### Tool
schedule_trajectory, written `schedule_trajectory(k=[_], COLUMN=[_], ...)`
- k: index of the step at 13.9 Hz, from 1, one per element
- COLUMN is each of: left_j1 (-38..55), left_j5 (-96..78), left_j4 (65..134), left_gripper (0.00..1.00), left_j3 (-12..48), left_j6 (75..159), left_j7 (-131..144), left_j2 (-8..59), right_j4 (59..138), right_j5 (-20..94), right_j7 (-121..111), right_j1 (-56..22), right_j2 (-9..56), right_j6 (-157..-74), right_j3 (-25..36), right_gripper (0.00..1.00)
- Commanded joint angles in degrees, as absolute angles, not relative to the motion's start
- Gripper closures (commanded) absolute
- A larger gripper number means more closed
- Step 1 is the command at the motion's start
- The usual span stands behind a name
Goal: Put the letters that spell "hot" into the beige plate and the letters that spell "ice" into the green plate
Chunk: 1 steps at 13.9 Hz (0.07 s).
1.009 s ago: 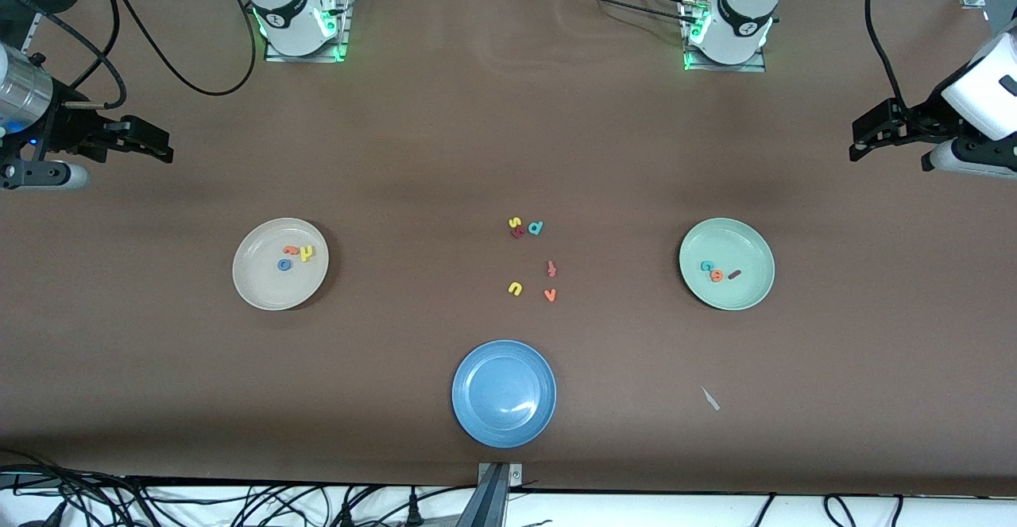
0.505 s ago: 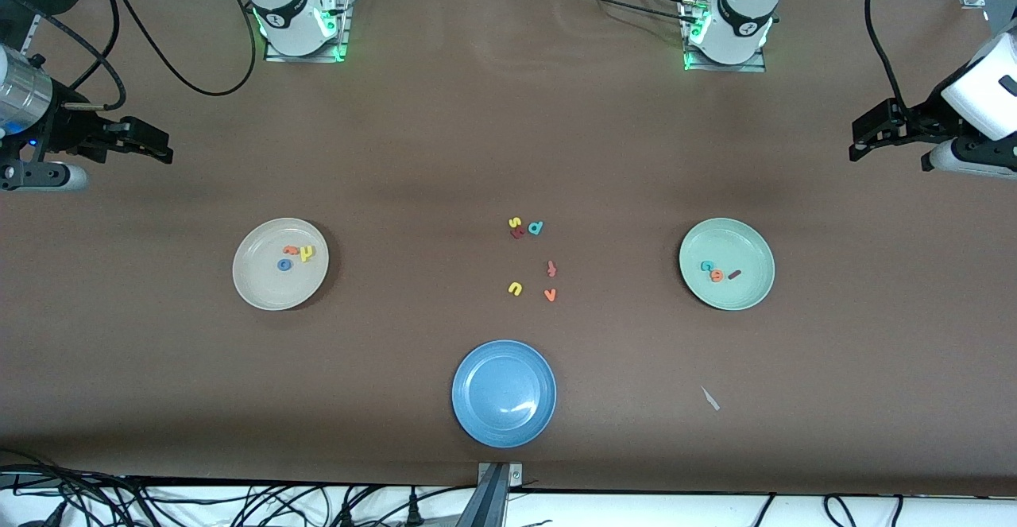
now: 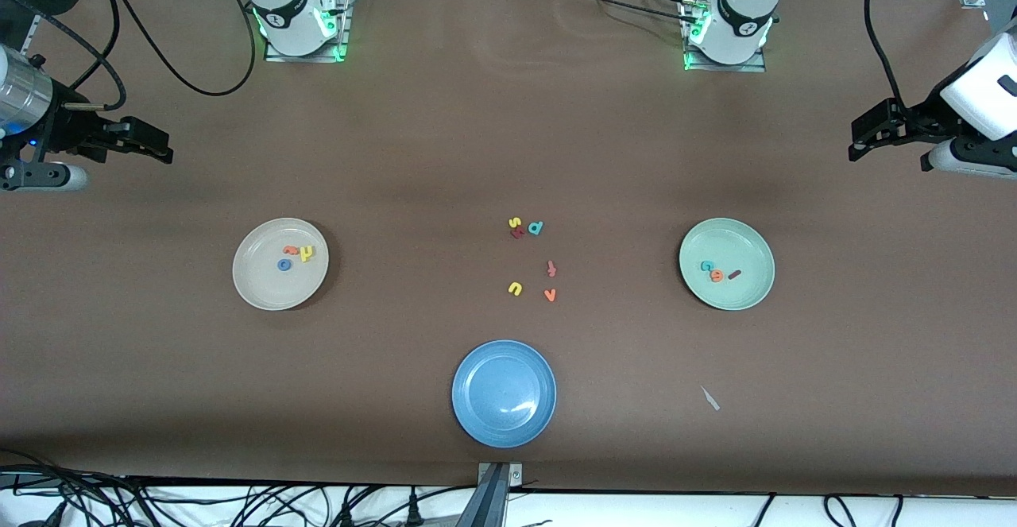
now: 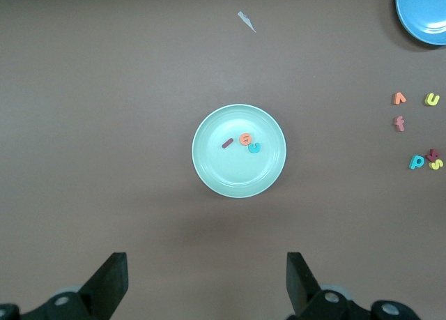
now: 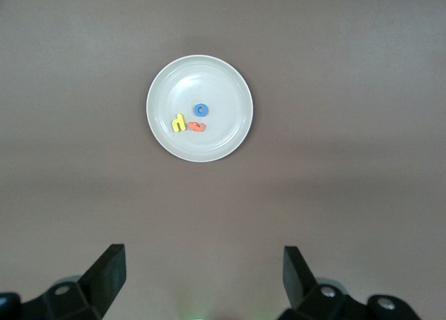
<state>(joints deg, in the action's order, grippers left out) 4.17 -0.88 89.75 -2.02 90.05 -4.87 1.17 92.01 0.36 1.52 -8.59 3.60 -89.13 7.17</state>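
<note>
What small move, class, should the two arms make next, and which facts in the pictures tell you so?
Probably none beyond holding still. The yellow h, blue o and orange t lie in the beige plate; the teal c, orange e and dark red i lie in the green plate. The left tool and right tool are open, holding nothing, at the table's ends.

The brown desk [image 3: 445,137] carried a beige plate [image 3: 258,288], green plate [image 3: 743,296], blue plate [image 3: 504,393] and loose letters [image 3: 532,261].

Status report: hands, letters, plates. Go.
Left hand and right hand open, empty, parked at table ends. h, o, t in beige plate; i, c, e in green plate. Nothing obstructing.
</note>
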Motion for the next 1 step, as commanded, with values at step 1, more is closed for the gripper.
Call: schedule_trajectory(k=[1], left_j1=[4.6], left_j5=[0.4], left_j4=[88.2], left_gripper=[0.0], left_j3=[-1.9], left_j6=[88.9], left_j7=[-4.0], left_j2=[1.7], right_j4=[90.3], right_j5=[-0.4], right_j7=[2.1], right_j1=[-9.1], right_j2=[4.3], right_j6=[-88.0], right_j3=[7.6], right_gripper=[0.0])
